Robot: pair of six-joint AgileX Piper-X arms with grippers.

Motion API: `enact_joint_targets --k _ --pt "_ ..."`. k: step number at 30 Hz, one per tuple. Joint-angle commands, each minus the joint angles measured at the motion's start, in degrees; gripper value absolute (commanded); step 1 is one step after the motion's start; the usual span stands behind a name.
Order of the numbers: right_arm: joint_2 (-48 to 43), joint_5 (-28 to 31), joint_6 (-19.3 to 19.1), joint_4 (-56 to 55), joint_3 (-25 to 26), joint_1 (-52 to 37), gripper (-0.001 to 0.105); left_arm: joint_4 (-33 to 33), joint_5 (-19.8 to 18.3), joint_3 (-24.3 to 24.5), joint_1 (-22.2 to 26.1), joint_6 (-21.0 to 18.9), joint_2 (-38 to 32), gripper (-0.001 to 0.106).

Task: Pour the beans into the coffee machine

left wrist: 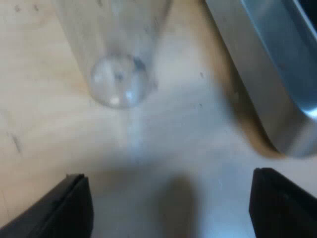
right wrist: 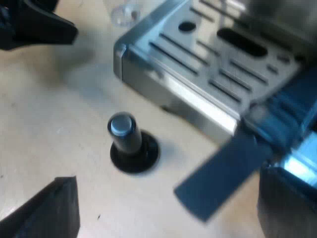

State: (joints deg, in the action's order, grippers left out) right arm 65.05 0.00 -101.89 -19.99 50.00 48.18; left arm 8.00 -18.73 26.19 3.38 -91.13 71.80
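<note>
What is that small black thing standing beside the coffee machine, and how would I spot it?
Find the coffee machine's slotted metal tray. Just off its corner, on the pale wooden table, stands the tamper. Unlike the clear glass nearby, it is a short black post on a round foot, with a silvery top.

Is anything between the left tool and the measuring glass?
Nothing visible. Only bare table lies between the open left tool and the measuring glass. The machine's metal base sits off to one side, apart from the glass.
</note>
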Motion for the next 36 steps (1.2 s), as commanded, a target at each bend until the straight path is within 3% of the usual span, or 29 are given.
enact_joint_targets --k 1,6,13,21,25,30,36 --pt "-3.45 0.0 1.5 -4.78 0.38 0.09 0.079 6.74 0.29 0.07 -0.35 -0.36 -4.02 0.068" --pt "-8.01 0.0 2.54 -11.17 0.38 0.09 0.079 13.62 -0.13 0.07 -0.35 -0.36 -10.33 0.068" --pt "-14.42 0.0 7.44 -17.91 0.38 0.09 0.079 20.4 -2.45 0.07 -0.35 -0.36 -21.7 0.068" --pt "-18.78 9.83 9.19 -26.73 3.77 0.09 0.079 26.58 -2.57 1.14 -0.35 -3.58 -34.5 0.068" --pt "-19.01 13.52 9.03 -30.29 8.08 -0.02 0.079 29.04 -3.51 4.29 -0.35 -4.66 -38.72 0.067" --pt "-19.01 13.41 6.73 -30.92 11.44 -0.87 0.079 30.37 -6.61 10.02 -2.07 -4.77 -40.3 0.067" --pt "-19.01 5.93 7.0 -31.37 13.47 -10.91 0.079 31.1 -7.06 16.78 -4.55 -4.9 -40.28 0.067"
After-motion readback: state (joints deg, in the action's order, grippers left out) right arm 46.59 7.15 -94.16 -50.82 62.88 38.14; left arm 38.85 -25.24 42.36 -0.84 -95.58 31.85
